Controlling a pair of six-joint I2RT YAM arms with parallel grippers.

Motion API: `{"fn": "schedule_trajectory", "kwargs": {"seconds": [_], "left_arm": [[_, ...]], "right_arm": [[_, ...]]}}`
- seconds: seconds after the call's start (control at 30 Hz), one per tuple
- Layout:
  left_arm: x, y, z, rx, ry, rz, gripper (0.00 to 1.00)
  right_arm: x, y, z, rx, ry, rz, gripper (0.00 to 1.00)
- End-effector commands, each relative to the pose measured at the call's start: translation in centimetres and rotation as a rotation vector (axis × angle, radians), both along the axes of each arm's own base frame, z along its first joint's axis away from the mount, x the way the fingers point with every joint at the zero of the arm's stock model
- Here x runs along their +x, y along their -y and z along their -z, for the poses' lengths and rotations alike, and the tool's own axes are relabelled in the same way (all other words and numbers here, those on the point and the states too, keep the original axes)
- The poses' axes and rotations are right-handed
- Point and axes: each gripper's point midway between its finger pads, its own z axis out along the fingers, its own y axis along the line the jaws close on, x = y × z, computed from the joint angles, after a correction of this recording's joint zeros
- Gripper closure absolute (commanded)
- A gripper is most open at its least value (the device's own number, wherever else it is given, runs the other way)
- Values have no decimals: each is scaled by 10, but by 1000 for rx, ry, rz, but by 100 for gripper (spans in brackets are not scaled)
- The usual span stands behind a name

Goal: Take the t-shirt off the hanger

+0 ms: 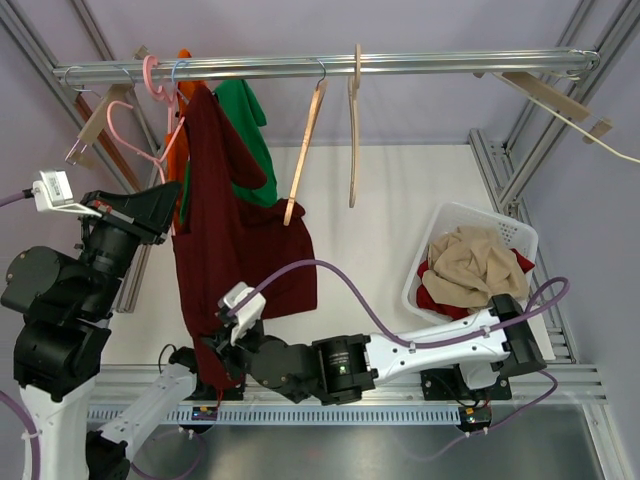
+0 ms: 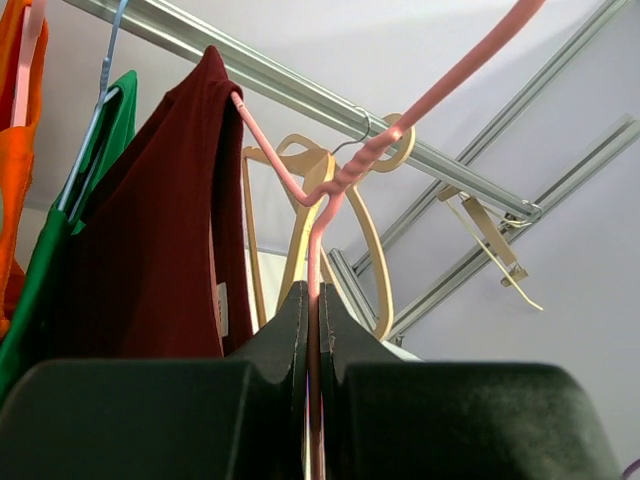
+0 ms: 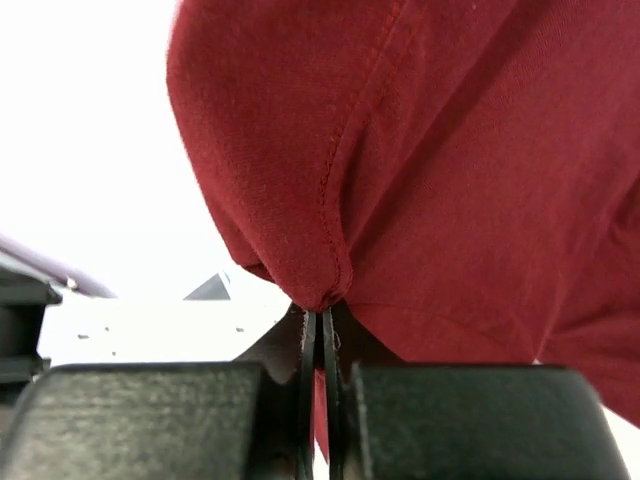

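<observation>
A dark red t-shirt [image 1: 235, 230] hangs from a pink wire hanger [image 1: 150, 75] held off the metal rail. In the left wrist view the hanger [image 2: 330, 190] runs down out of the t-shirt's [image 2: 150, 230] shoulder and into my left gripper [image 2: 313, 290], which is shut on the wire. That left gripper [image 1: 168, 195] sits just left of the shirt, below the rail. My right gripper [image 1: 213, 352] is low at the shirt's bottom corner. In the right wrist view this gripper [image 3: 320, 318] is shut on a fold of the t-shirt's [image 3: 450, 150] hem.
The rail [image 1: 400, 65] carries a green shirt [image 1: 250, 140], an orange garment [image 1: 178, 150] and two bare wooden hangers [image 1: 305, 150] [image 1: 353, 130]. A white basket [image 1: 455, 208] at the right holds a beige cloth [image 1: 475, 262] and red clothes. Frame posts stand at both sides.
</observation>
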Motion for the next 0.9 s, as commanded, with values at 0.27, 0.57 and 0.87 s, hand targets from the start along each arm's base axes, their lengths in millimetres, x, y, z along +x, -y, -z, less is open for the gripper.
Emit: {"fn": "schedule_trajectory", "kwargs": {"seconds": [0.27,0.57,0.87], "left_arm": [[15,-26,-93,0,279,-180,100],[-76,-2,-131,49,357,108,100],[-177,-17,-104,-30,435,235,100]], "right_arm": [[-110,73,14,-197,25,-265,100],[-70,112,59,-331,31,-56,100],[7,123,11,-228,21,-42,100]]}}
